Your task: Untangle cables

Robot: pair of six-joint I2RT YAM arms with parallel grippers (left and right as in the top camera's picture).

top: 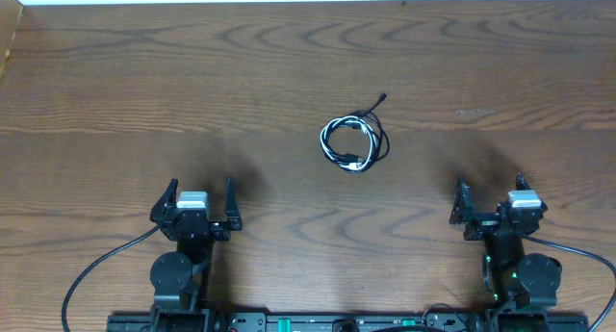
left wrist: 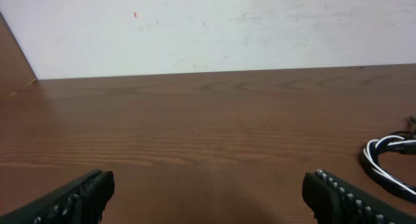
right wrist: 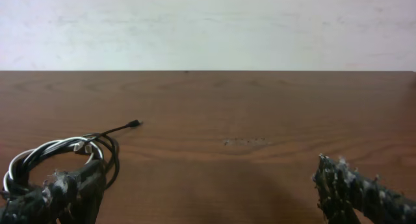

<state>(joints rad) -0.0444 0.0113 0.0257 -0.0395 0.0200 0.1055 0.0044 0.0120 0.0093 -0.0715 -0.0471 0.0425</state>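
Observation:
The cables (top: pixel 353 143) lie wound together as one small coil of black and white cord on the wooden table, a bit right of centre, with a black plug end (top: pixel 383 97) trailing toward the far side. My left gripper (top: pixel 201 205) rests near the front edge, far left of the coil, open and holding nothing. My right gripper (top: pixel 489 202) sits near the front right, also open with nothing between its fingers. In the left wrist view the coil (left wrist: pixel 390 160) shows at the right edge, beyond the gripper (left wrist: pixel 208 188). In the right wrist view the coil (right wrist: pixel 60 158) lies ahead left, partly behind the left finger (right wrist: pixel 62 191) of the gripper (right wrist: pixel 208 185).
The wooden table (top: pixel 144 91) stretches to a white wall (right wrist: pixel 208 29) at the far side. Its left edge (top: pixel 10 43) shows in the overhead view. Thick black arm wires (top: pixel 96 269) curve along the front by both arm bases.

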